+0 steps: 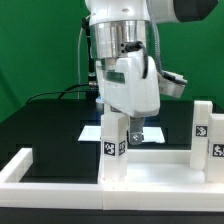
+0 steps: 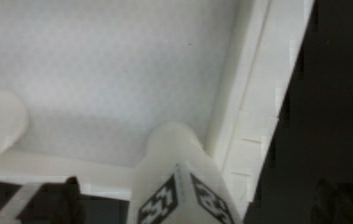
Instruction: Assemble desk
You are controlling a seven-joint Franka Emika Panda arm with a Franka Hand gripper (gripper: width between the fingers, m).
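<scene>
A: Exterior view first. Where is the tabletop slab point(image 1: 150, 158)?

B: Flat on the black worktop point(image 1: 45, 130), its recessed face up, directly below the end effector point(image 1: 137, 130).

A: And the leg blocks?

B: One leg block point(image 1: 113, 140) stands at the slab's near corner, just beside the end effector. Another leg block point(image 1: 204, 135) stands at the slab's far-right corner in that view, well apart from it.

A: The end effector's state?

B: Open, holding nothing. In the wrist view, the slab point(image 2: 120, 80) fills the background behind a tagged leg point(image 2: 176, 185).
</scene>
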